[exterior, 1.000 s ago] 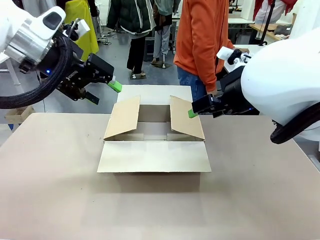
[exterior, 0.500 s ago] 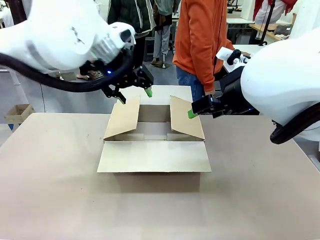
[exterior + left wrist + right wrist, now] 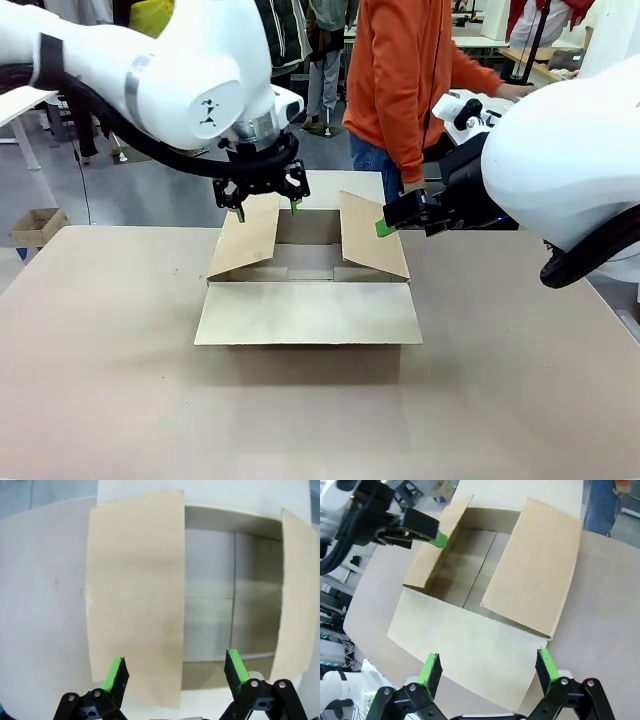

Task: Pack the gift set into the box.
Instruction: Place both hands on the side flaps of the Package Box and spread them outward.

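Observation:
The box [image 3: 310,312] stands open in the middle of the table, its four flaps spread and nothing visible inside. My left gripper [image 3: 266,208] hangs open and pointing down over the far end of the box's left flap [image 3: 135,595], its green fingertips [image 3: 114,672] straddling that flap's edge. My right gripper [image 3: 385,226] is open beside the far end of the right flap [image 3: 540,575], holding nothing. In the right wrist view the box [image 3: 485,580] lies ahead of the gripper [image 3: 488,666], with the left gripper [image 3: 432,536] at its far corner. The gift set is out of view.
A person in an orange top [image 3: 400,80] stands at the far side behind the box, one arm stretched toward another table. A small brown carton [image 3: 35,226] sits on the floor at far left. Bare tabletop [image 3: 320,420] lies in front of the box.
My left arm has swung from the far left to over the box's left flap and turned its gripper downward. My right arm has stayed still. The person's arm reached out to the right.

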`<state>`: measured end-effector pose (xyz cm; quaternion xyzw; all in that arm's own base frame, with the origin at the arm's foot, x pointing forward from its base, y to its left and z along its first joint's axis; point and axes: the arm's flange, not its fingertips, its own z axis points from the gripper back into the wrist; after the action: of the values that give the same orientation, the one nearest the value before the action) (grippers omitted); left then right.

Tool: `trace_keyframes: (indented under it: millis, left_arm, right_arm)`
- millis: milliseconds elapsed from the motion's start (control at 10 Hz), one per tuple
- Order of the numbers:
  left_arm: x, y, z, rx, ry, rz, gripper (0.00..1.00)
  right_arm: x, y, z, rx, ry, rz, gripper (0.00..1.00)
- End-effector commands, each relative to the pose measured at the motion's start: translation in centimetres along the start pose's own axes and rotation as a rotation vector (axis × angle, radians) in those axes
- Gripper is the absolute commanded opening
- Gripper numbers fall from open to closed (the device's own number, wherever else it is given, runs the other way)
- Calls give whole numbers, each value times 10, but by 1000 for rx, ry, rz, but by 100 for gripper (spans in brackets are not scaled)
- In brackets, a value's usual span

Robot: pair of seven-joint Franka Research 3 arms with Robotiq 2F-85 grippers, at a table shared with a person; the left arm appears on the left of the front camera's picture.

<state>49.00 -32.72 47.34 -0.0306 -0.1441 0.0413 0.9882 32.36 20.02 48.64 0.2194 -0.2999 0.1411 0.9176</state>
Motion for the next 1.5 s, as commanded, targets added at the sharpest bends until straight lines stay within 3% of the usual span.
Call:
trace_keyframes:
  millis: [0,300,700,1200,1400]
  left_arm:
    - [13,-26,-11,83,-6,35,100]
    - [20,-23,-44,227,-125,44,100]
    - [18,-21,-60,282,-141,-68,100]
    - [22,-1,-57,363,-72,-81,100]
    - [24,6,-46,349,-119,-75,100]
  right_arm:
    - [1,0,1,-7,6,19,100]
    - [1,0,1,-7,6,19,100]
    - [1,0,1,-7,6,19,100]
    - [1,0,1,-7,6,19,100]
    - [1,0,1,-7,6,19,100]
